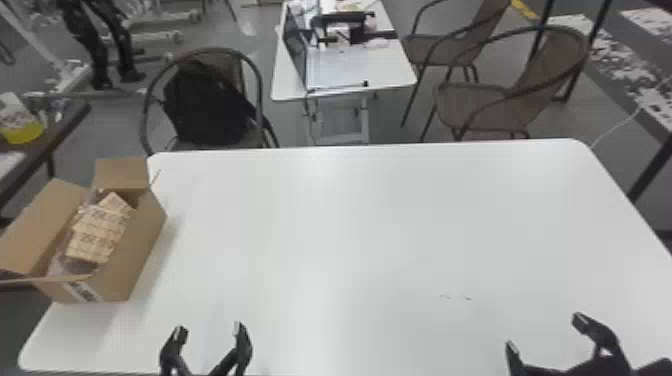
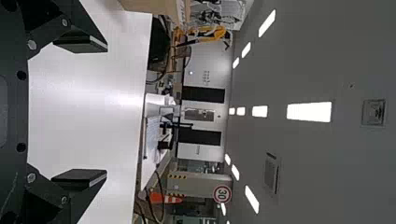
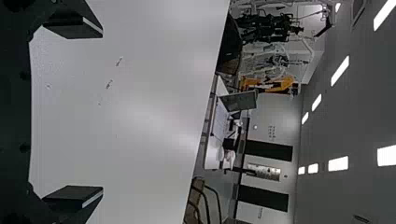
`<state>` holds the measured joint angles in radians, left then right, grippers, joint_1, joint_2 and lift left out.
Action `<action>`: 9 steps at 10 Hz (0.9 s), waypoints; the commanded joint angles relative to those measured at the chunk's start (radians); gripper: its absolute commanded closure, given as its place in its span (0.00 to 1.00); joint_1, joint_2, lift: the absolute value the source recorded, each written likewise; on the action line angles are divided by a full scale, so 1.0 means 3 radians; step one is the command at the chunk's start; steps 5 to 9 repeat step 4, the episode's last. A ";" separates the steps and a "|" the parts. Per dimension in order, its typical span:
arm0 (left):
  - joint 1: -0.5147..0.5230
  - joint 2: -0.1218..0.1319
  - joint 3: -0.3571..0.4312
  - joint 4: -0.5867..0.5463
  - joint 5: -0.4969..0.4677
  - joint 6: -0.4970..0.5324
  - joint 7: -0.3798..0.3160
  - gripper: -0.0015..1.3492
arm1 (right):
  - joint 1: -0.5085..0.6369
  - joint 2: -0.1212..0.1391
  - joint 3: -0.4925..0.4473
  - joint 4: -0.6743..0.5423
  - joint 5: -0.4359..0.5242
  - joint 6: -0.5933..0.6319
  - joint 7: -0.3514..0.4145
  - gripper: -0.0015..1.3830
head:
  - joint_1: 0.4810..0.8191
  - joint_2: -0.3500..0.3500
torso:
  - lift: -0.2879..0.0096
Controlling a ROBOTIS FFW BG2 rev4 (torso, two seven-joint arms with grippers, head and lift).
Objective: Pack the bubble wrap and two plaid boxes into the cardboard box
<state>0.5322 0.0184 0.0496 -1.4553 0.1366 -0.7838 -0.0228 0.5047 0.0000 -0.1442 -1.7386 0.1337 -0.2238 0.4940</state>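
We note the open brown cardboard box (image 1: 146,239) at the left edge of the white worktop (image 1: 350,225), ahead and to the left of the left end effector (image 1: 210,331) and apart from it. Inside the box lie the cream-coloured plaid boxes (image 1: 97,234), with the clear, crinkled bubble wrap (image 1: 75,266) beside them against the walls.

Left end effector: over the near part of the worktop, fingers partly open, released, grasping nothing. Right end effector (image 1: 545,333): over the near right part, well apart from the cardboard box, spread wide and likewise empty.

We record the cardboard box's flaps standing open; its right wall lies between the plaid boxes and the left end effector. Beyond the worktop we see a round-backed chair with a black bag (image 1: 205,105), a small white table (image 1: 400,75) bearing an open laptop (image 1: 296,42), and a brown armchair (image 1: 540,80).
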 commanded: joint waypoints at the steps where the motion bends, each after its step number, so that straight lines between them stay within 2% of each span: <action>1: 0.0005 -0.0005 -0.0002 0.0004 0.0030 0.0030 -0.0006 0.24 | 0.0000 0.0003 0.0000 -0.0024 -0.0006 -0.0006 0.0000 0.08 | 0.63 0.68 | 0.68; 4: 0.0005 -0.0031 -0.0002 0.0034 0.0076 0.0041 -0.0036 0.24 | 0.0072 0.0003 0.0010 -0.0121 0.0015 -0.0082 -0.0087 0.08 | 0.63 0.68 | 0.68; 9: 0.0005 -0.0031 -0.0002 0.0034 0.0076 0.0041 -0.0036 0.24 | 0.0072 0.0003 0.0010 -0.0121 0.0015 -0.0082 -0.0087 0.08 | 0.63 0.68 | 0.68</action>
